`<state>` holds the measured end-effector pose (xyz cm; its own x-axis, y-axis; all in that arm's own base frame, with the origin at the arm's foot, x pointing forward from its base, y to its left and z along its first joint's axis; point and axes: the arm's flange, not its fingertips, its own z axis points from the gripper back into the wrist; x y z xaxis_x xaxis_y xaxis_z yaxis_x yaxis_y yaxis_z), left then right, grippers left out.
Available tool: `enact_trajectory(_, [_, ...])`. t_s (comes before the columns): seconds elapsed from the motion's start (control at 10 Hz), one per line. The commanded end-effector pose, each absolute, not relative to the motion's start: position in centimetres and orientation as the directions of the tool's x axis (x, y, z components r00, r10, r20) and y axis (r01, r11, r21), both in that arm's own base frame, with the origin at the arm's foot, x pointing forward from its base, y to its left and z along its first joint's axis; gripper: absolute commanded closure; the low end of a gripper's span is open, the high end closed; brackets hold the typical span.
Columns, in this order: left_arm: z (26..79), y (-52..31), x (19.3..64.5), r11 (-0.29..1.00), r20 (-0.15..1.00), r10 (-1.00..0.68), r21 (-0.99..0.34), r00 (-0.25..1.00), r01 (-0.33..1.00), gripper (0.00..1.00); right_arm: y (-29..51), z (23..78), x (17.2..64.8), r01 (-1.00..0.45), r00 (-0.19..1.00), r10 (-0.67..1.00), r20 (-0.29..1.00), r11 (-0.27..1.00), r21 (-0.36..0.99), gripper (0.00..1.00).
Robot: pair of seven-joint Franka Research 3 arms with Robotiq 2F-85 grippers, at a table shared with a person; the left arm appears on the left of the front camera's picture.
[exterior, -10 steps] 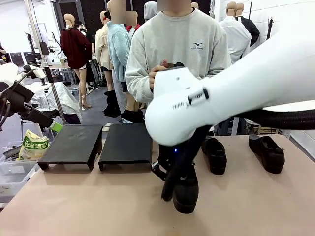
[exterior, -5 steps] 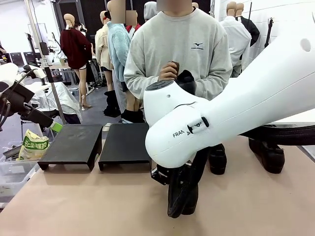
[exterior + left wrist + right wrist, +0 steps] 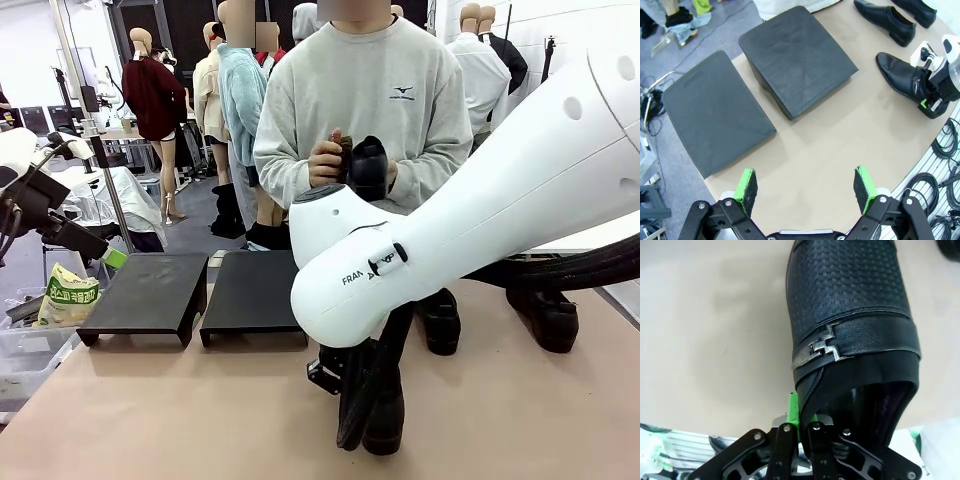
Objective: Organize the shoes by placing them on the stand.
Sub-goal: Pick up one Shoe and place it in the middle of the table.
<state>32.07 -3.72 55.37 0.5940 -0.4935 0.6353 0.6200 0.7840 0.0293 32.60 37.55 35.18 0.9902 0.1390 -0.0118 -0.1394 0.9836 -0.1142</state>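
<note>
My right gripper point(image 3: 800, 416) is shut on the back collar of a black shoe point(image 3: 850, 315) with a metal buckle strap. In the front view that shoe point(image 3: 383, 415) rests low at the table's near middle under the white right arm. The person holds another shoe point(image 3: 367, 165) at chest height. Two further shoes point(image 3: 438, 320) point(image 3: 545, 315) lie on the table at the right. Two black sloped stands point(image 3: 150, 290) point(image 3: 255, 290) sit side by side at the left. My left gripper point(image 3: 805, 185) hangs open above the table edge near the stands point(image 3: 710, 110) point(image 3: 795, 65).
A clear bin with a yellow bag point(image 3: 68, 295) sits off the table's left edge. Cables point(image 3: 940, 150) hang past the table edge in the left wrist view. Bare tan tabletop point(image 3: 180, 400) lies in front of the stands.
The right arm has swung and the held shoe has turned and shifted slightly toward the near edge. The person still holds a shoe at chest height. The left arm is still.
</note>
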Motion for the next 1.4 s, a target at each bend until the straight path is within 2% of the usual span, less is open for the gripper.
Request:
enact_trajectory(0.0, [55.36, -3.61, 32.08, 0.781, 0.635, -0.497, 0.032, 0.591, 0.623, 0.0, 38.02, 36.01, 32.83, -0.162, 0.986, 0.158, -0.046, 0.982, -0.1, 0.65])
enact_trajectory(0.3, [55.36, -3.61, 32.08, 0.781, 0.635, -0.497, 0.032, 0.591, 0.623, 0.0, 37.9, 35.92, 32.78, -0.174, 0.984, 0.169, -0.055, 0.98, -0.1, 0.06])
enact_trajectory(0.4, [55.36, -3.61, 32.08, 0.781, 0.635, -0.497, 0.032, 0.591, 0.623, 0.0, 37.81, 35.91, 32.8, -0.178, 0.983, 0.173, -0.058, 0.979, -0.1, 0.0])
enact_trajectory(1.2, [55.36, -3.61, 32.08, 0.781, 0.635, -0.497, 0.032, 0.591, 0.623, 0.0, 37.29, 36.87, 33.17, -0.23, 0.972, 0.225, -0.075, 0.97, -0.075, 0.0])
enact_trajectory(1.3, [55.36, -3.61, 32.08, 0.781, 0.635, -0.497, 0.032, 0.591, 0.623, 0.0, 37.57, 35.98, 33.01, -0.192, 0.981, 0.189, -0.037, 0.976, -0.102, 0.0])
